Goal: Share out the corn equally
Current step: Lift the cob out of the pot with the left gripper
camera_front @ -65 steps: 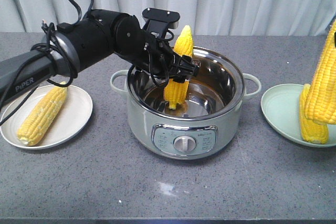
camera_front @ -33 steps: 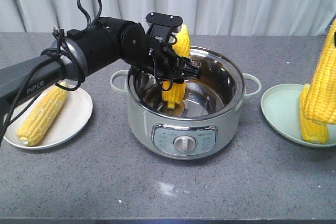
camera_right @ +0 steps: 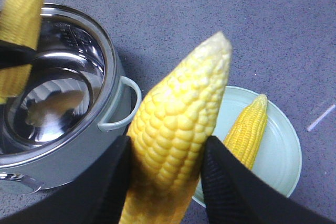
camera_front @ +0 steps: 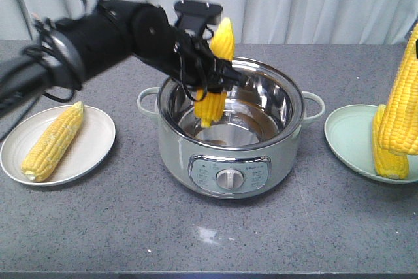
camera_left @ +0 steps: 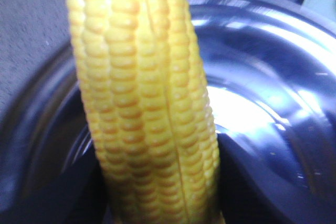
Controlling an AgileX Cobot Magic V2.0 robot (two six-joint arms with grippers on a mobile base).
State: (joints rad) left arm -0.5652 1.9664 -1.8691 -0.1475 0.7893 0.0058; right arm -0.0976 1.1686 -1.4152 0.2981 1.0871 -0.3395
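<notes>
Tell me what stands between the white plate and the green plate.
Front view: the steel pot stands between the white plate and the green plate; the left gripper holds a corn cob dipping into it.

Front overview, wrist close-ups, shared pot (camera_front: 173, 155)

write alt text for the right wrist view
The right gripper clamps a corn cob, tip up, in the foreground. Behind it a pale green plate holds a second cob, and at the image's left a third cob is held over a steel pot.
</notes>
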